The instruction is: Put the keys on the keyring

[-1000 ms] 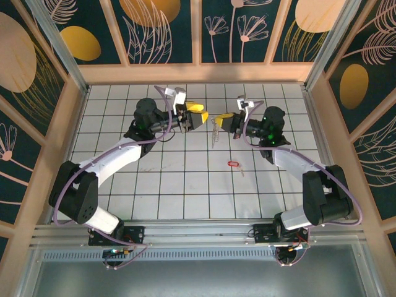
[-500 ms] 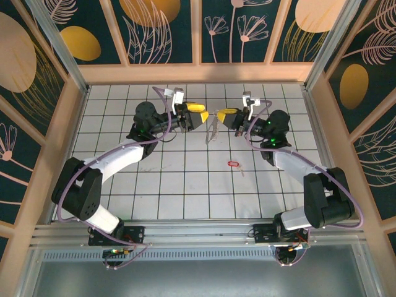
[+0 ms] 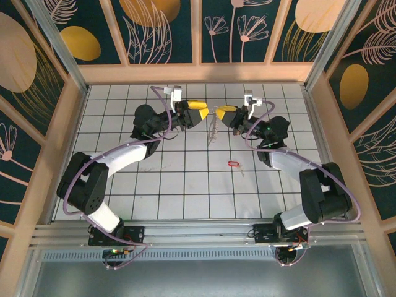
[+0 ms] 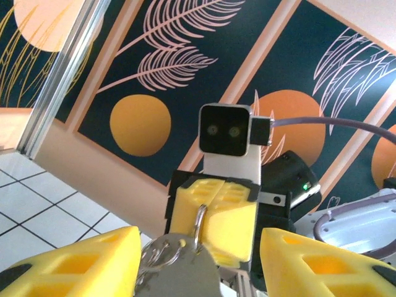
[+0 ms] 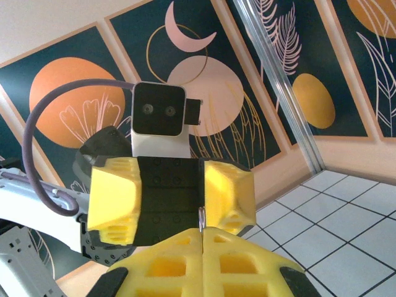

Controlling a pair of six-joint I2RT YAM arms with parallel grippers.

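The keyring (image 3: 214, 130) is seen from above as a thin pale metal strip hung in the air between the two hands, over the far middle of the bench (image 3: 185, 185). In the left wrist view a slim silver loop (image 4: 199, 219) is shown, with smaller rings and a flat grey metal piece bunched below it. A key (image 3: 233, 164), tiny and red-headed with a pale end, is laid flat on the bench, well apart from the keyring and nearer the arms' bases.

The white grid is bounded by a wooden rim (image 3: 68, 136) on three sides. Bare tiles are left around the key, and the hands are held well clear of the side walls.

The right hand (image 3: 219, 112) is closed tight, and the loop is pinched at the seam of its yellow fingers (image 5: 167, 266). The left hand (image 3: 203, 113) is held about half open, its fingers (image 4: 80, 263) to either side of the hanging metal. Whether they touch it cannot be told.
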